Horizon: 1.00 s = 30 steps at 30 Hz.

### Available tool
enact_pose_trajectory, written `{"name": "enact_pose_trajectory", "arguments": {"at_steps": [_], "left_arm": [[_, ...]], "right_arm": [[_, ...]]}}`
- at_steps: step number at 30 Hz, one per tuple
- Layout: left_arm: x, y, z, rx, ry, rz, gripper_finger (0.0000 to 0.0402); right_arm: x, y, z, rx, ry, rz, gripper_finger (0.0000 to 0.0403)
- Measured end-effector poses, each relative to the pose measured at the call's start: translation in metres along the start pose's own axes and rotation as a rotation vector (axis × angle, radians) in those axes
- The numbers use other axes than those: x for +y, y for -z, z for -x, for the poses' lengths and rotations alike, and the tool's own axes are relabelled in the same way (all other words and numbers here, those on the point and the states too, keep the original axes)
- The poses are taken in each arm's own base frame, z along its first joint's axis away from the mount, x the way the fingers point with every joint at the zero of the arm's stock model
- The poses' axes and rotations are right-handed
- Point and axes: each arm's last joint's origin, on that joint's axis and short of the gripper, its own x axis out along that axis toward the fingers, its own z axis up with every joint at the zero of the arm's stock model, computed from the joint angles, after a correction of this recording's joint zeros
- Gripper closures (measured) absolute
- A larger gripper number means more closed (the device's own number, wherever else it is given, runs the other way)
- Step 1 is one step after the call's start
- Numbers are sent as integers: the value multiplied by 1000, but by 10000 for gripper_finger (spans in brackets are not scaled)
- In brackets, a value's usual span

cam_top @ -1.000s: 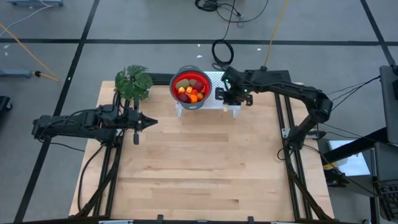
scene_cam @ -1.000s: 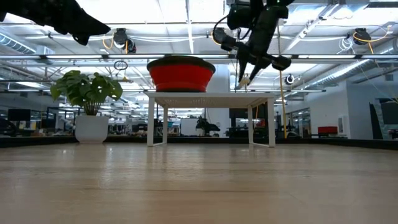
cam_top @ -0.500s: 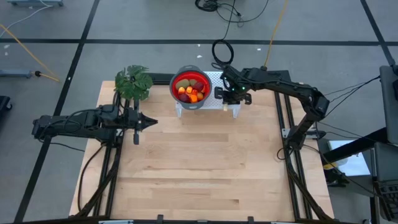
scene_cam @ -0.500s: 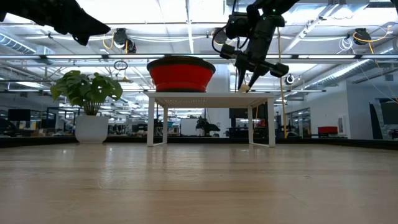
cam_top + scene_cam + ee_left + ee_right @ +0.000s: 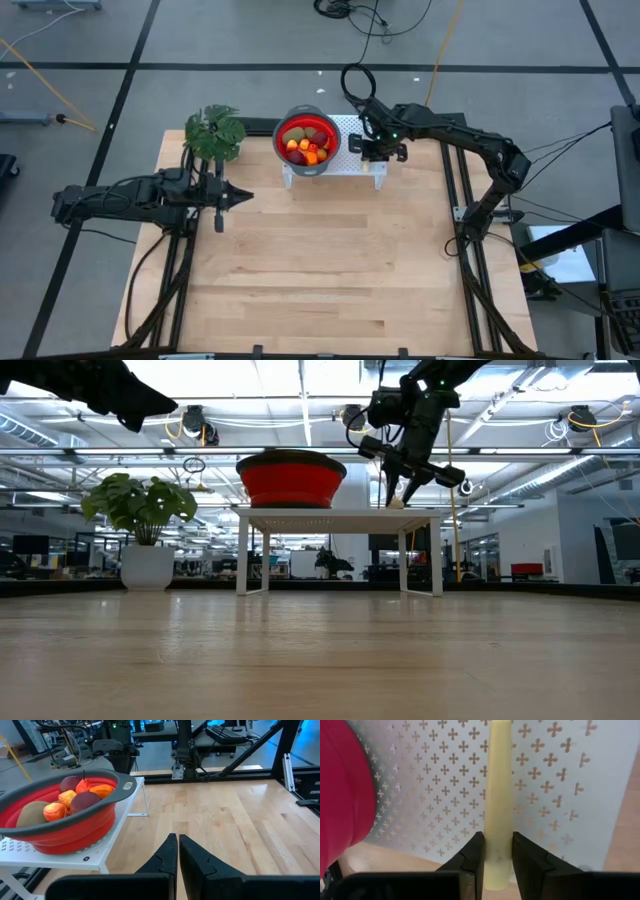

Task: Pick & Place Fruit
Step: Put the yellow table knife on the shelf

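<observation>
The fruit point(image 5: 305, 144) lies piled in a red bowl with a grey rim point(image 5: 281, 131): olive-brown, dark red and orange pieces point(image 5: 75, 796). The bowl stands on a white perforated stand point(image 5: 346, 124) at the table's far edge. My right gripper point(image 5: 358, 144) hangs over the stand just right of the bowl, shut on a long pale-yellow piece point(image 5: 499, 795). My left gripper point(image 5: 243, 198) hovers shut above the table's left side, pointing right. My right gripper pinches the pale-yellow piece between its two fingers point(image 5: 472, 854), coming from above and pointing down. The piece runs on along the fingers and past them over the stand's top. Its low end point(image 5: 397, 502) sits just above the stand; whether it touches, I cannot tell.
A leafy green plant in a white pot point(image 5: 214, 131) stands at the far left corner, left of the bowl. The stand's legs point(image 5: 244, 555) rest on the wooden table point(image 5: 320, 260), whose near half is bare wood. Cables lie on the floor beyond the far edge.
My right gripper, still shut on the pale-yellow piece, has sunk a little toward the stand's top and shifted slightly toward the far edge, its wrist turning as it went. The bowl and fruit have stayed put.
</observation>
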Motion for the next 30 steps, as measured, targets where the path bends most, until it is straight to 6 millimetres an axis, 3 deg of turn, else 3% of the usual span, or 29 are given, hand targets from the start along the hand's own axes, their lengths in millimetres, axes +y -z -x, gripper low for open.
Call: {"name": "enact_pose_trajectory", "arguments": {"at_steps": [20, 30], "left_arm": [[0, 0, 0, -1, 0, 15, 382], [0, -1, 0, -8, -1, 10, 382]], "right_arm": [[-2, 1, 0, -14, 33, 33, 324], [-6, 4, -11, -11, 27, 14, 322]]}}
